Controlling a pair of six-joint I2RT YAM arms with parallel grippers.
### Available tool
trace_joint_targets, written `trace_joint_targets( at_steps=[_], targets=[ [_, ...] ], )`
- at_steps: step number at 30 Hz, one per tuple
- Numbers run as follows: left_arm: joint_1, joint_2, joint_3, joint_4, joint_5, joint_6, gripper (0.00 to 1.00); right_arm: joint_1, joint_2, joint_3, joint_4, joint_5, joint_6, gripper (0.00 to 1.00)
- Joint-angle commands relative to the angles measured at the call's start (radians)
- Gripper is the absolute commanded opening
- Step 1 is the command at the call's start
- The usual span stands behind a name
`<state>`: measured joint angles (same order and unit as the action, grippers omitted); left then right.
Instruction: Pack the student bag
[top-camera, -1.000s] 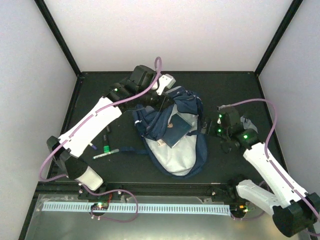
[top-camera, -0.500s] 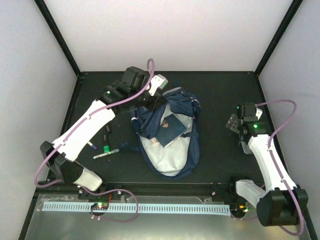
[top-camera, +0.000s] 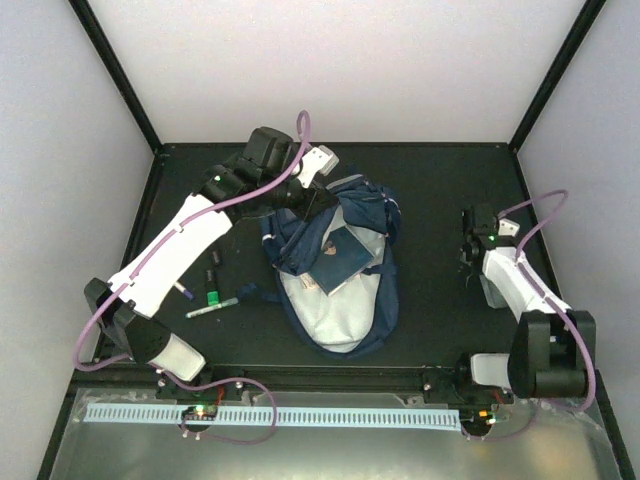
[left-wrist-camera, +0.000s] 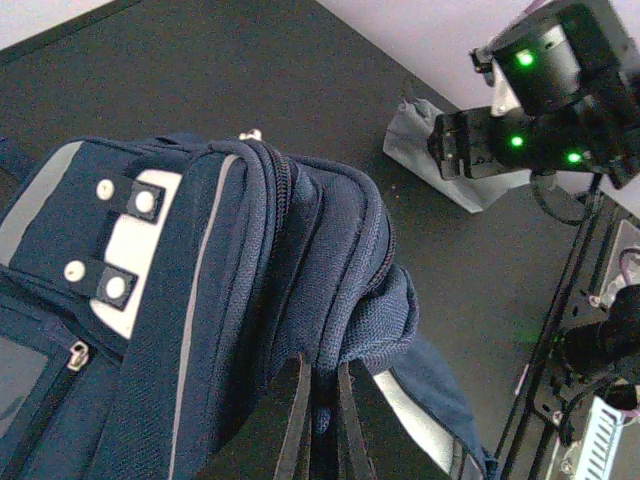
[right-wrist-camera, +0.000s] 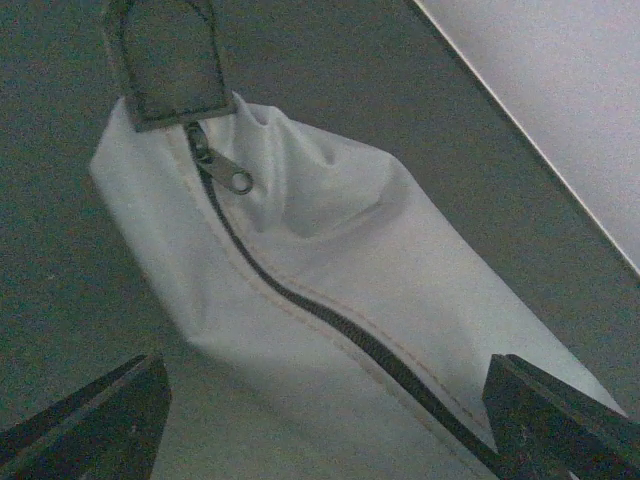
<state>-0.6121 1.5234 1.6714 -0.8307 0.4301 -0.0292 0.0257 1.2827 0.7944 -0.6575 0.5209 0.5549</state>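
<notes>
The student bag (top-camera: 335, 300) lies open in the middle of the table, navy with pale grey lining, a dark blue booklet (top-camera: 345, 255) inside. My left gripper (top-camera: 316, 203) is shut on the bag's top rim and holds it up. In the left wrist view the fingers (left-wrist-camera: 296, 420) pinch a fold of the navy fabric (left-wrist-camera: 380, 310), with the white buckle patch (left-wrist-camera: 130, 250) at the left. My right gripper (top-camera: 468, 262) is open over a small grey zip pouch (right-wrist-camera: 330, 290), which lies between its wide-spread fingertips (right-wrist-camera: 90, 420).
Pens and a green-capped marker (top-camera: 212, 296) lie on the table left of the bag. The grey pouch (top-camera: 486, 293) sits near the right wall, and it also shows in the left wrist view (left-wrist-camera: 440, 165). Walls close the table on three sides.
My right arm has swung away from the bag to the right and now hangs over the grey pouch. My left gripper keeps its hold on the bag rim, shifted slightly.
</notes>
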Motion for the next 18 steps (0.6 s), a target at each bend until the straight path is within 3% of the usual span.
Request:
trace_joint_targets(
  at_steps=[1, 4, 7, 9, 10, 18],
  targets=[
    [0.019, -0.035, 0.037, 0.111, 0.066, 0.007, 0.03, -0.006, 0.047, -0.013, 0.059, 0.115, 0.053, 0.81],
    [0.019, -0.045, 0.028, 0.106, 0.076, 0.007, 0.03, -0.006, 0.077, -0.022, 0.072, 0.111, 0.059, 0.59],
    [0.02, -0.06, 0.017, 0.102, 0.071, 0.011, 0.03, -0.006, 0.076, -0.026, 0.081, 0.081, 0.038, 0.22],
    [0.019, -0.069, 0.01, 0.101, 0.068, 0.012, 0.04, -0.004, 0.053, -0.03, 0.091, 0.025, 0.009, 0.07],
    [0.019, -0.072, 0.006, 0.102, 0.066, 0.013, 0.04, -0.004, 0.036, -0.029, 0.093, -0.014, -0.009, 0.02],
    [0.019, -0.083, 0.016, 0.097, 0.036, 0.023, 0.04, 0.017, -0.202, 0.025, -0.017, -0.414, -0.163, 0.02]
  ],
)
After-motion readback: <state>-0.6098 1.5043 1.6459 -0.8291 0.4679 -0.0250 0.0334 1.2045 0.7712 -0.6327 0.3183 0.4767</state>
